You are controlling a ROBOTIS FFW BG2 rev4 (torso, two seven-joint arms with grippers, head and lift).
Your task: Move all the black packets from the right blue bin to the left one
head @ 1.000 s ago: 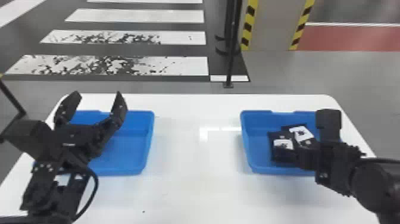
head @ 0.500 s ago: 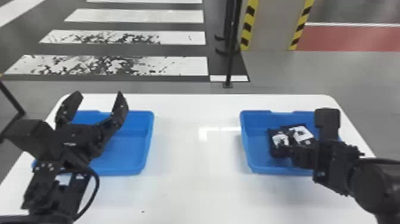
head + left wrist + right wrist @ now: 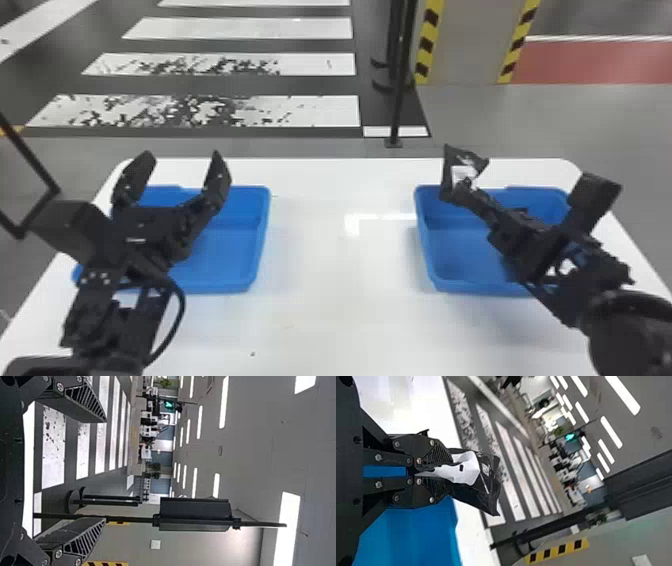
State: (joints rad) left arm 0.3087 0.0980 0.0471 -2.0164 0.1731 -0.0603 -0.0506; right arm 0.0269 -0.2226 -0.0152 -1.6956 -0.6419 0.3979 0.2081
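At right, claw point(image 3: 457, 194) tight around packet point(image 3: 468, 469).

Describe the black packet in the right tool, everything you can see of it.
The black packet looks like thin, glossy film, creased and crumpled, with a white patch bearing small dark marks. One end is pinched and bunched between the two fingers of the right tool; the rest sticks out past the fingertips, spreading toward an uneven free edge. In the head view it is held up near the far left corner of the right blue bin.
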